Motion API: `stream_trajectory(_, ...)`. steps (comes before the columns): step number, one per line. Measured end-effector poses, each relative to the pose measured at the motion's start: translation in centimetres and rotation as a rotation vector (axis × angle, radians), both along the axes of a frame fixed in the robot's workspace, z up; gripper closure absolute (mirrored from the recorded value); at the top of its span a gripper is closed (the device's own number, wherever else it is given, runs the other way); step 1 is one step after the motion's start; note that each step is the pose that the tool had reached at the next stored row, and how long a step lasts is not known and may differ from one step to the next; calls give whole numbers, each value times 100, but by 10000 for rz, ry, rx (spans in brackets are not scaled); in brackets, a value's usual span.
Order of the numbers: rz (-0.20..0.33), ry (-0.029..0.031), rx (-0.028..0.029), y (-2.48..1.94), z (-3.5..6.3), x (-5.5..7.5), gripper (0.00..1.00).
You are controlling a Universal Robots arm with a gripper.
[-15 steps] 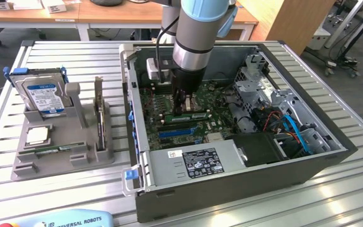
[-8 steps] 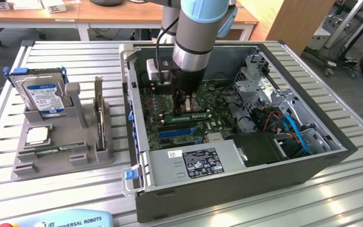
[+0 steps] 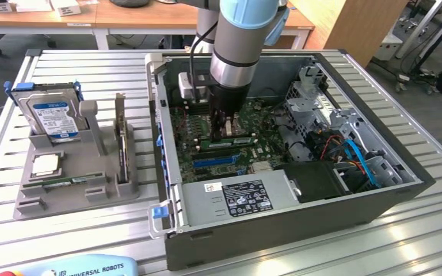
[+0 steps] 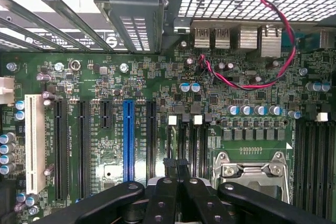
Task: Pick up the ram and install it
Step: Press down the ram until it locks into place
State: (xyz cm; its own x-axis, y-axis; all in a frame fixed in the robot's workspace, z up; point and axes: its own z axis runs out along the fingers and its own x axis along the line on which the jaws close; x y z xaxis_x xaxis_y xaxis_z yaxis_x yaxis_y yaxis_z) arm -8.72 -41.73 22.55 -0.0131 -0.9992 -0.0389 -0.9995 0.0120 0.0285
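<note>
Slatted aluminium bench (image 3: 67, 230) carries an open computer case (image 3: 374, 207). Inside it, the pincer (image 4: 176, 169) is closed over the motherboard (image 4: 105, 124). Whether it grips the ram I cannot tell; a green stick (image 3: 67, 182) lies in the grey holder (image 3: 75, 198). Seating needs square alignment and even pressure.

The motherboard (image 4: 157, 114) is dark green, dotted with silver-topped capacitors. Just beyond the black gripper (image 4: 177, 174), one expansion slot (image 4: 128, 132) is bright blue among black ones, and a white slot (image 4: 35, 142) stands farther to the side. A red and black twisted wire (image 4: 262, 80) loops past the metal ports. The computer case (image 3: 282, 230) is dark grey with blue clips. The hard drive (image 3: 50, 115) is silver with a blue and white label, in a grey holder (image 3: 75, 195). The tabletop (image 3: 405, 241) is silver, ribbed in stripes.
</note>
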Motion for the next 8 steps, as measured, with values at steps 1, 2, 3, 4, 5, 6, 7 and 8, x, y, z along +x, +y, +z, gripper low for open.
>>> stream_trajectory(1, 0, 0, -2, 0, -3, 0, 90)
stream_trajectory(2, 0, 0, -2, 0, -3, 0, 90)
stream_trajectory(3, 0, -1, -3, 0, -3, 0, 90)
stream_trajectory(4, 0, -1, -2, 0, -3, 0, 90)
stream_trajectory(5, 0, -2, -1, 0, -4, 0, 90)
stream_trajectory(6, 0, -2, 0, 0, -4, 0, 90)
stream_trajectory(7, 0, -2, 0, 0, -6, 0, 90)
stream_trajectory(8, 0, -2, 0, 0, -8, 0, 90)
